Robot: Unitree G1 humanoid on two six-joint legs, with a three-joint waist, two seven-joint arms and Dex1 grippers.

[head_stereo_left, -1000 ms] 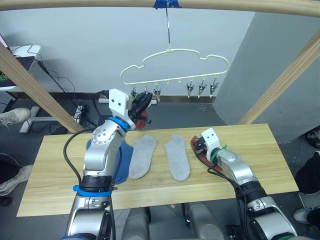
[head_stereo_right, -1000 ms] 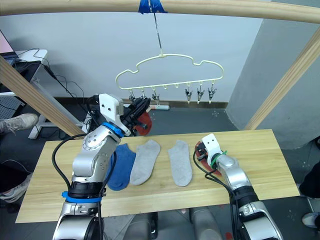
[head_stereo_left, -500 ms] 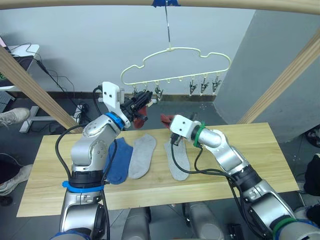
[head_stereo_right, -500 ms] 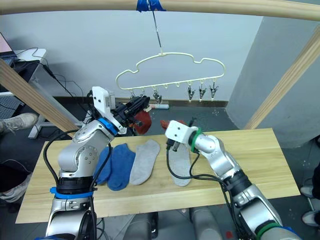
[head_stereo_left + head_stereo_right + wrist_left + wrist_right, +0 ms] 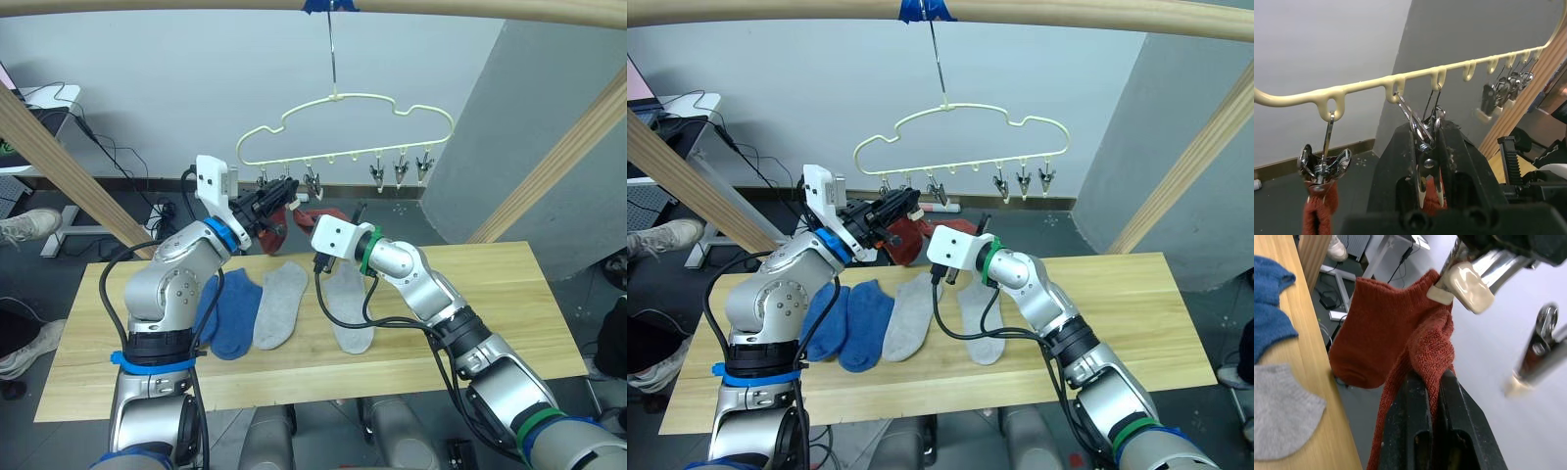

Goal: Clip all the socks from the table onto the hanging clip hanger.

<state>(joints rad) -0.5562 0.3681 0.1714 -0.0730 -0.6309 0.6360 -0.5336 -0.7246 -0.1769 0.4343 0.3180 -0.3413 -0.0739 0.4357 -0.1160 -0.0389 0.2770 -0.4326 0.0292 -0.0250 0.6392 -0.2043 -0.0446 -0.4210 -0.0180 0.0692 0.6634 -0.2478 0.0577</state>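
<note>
One rust-red sock (image 5: 1317, 213) already hangs from the end clip of the clip hanger (image 5: 343, 127). The left tool (image 5: 1425, 161) squeezes the second clip (image 5: 1425, 147) open, while the right tool (image 5: 1432, 382), closed on the second rust-red sock (image 5: 1430, 347), lifts it there. Below both tools, two blue socks (image 5: 847, 318) and two grey socks (image 5: 911, 313) wait on the surface (image 5: 1136, 313).

Four socks (image 5: 911, 315) lie side by side on the table (image 5: 1117, 304) (below the clip hanger (image 5: 960, 137)).

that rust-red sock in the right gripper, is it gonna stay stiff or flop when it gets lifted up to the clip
Probably floppy: the rust-red sock bunches and folds over where the right gripper pinches it. It looks light too, since the other red sock dangles from a single small clip. The ribbed knit likely grips well, so slipping seems unlikely.
</note>
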